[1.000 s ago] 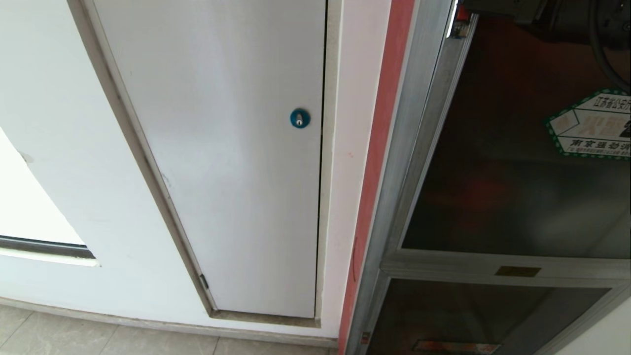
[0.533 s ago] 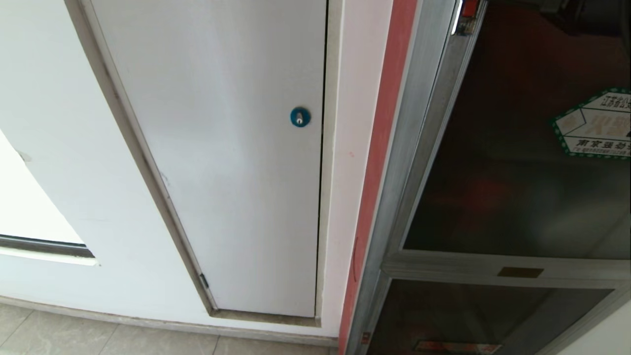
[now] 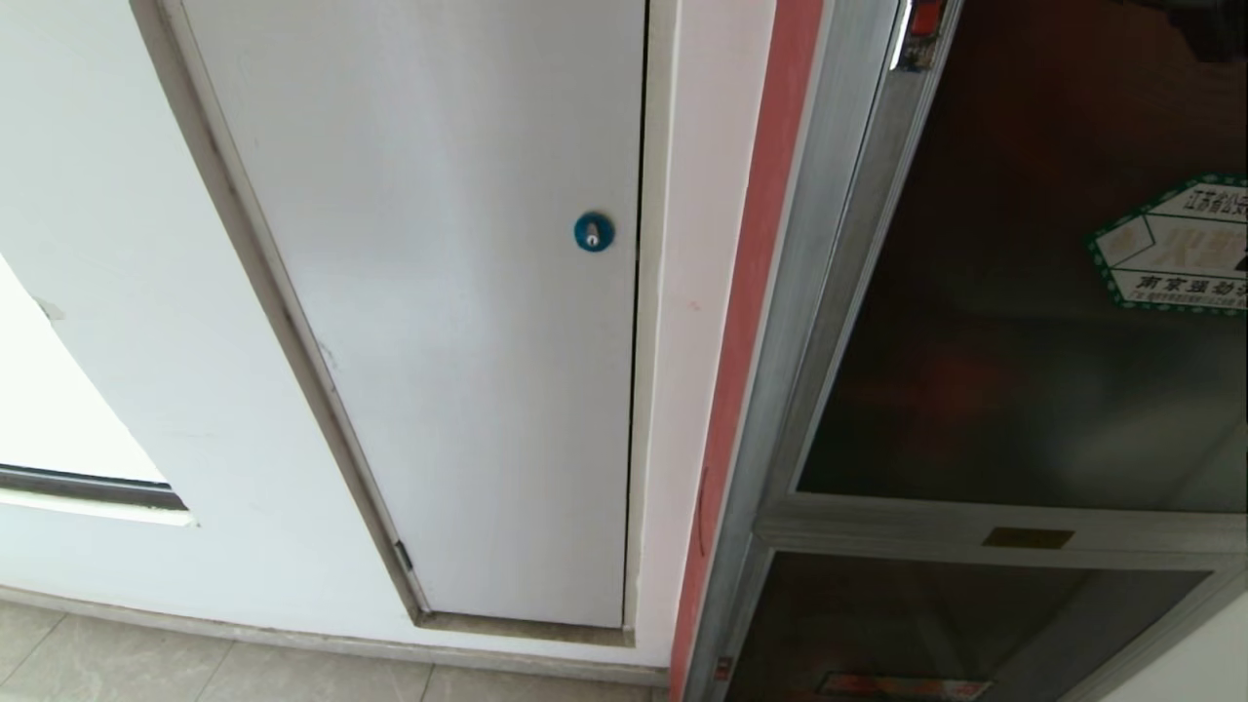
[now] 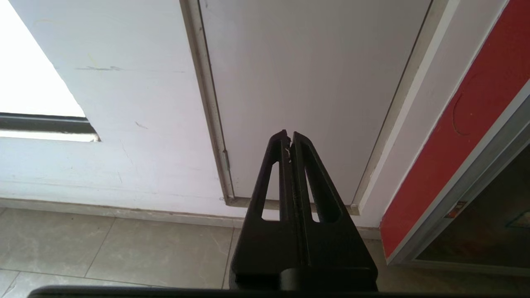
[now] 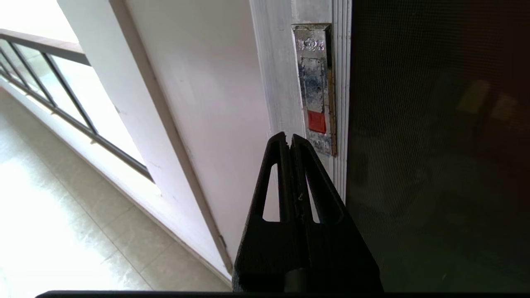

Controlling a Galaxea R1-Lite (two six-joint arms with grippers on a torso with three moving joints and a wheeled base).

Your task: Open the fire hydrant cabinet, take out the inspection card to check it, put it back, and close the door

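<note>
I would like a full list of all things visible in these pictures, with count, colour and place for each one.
fire hydrant cabinet: one, silver frame with red edge, at the right.
door: one, dark tinted glass, upper part of the cabinet, shut.
hexagonal sticker: one, white with green edge, on the door.
latch plate: one, silver with red insert, on the door frame.
brass plate: one, on the crossbar.
white panel: one, left of the cabinet.
round lock: one, blue, on the panel.
floor tiles: grey-beige, below.
railing: dark, far side.
left end effector: black, shut, facing the panel.
right end effector: black, shut, near the latch plate.
</note>
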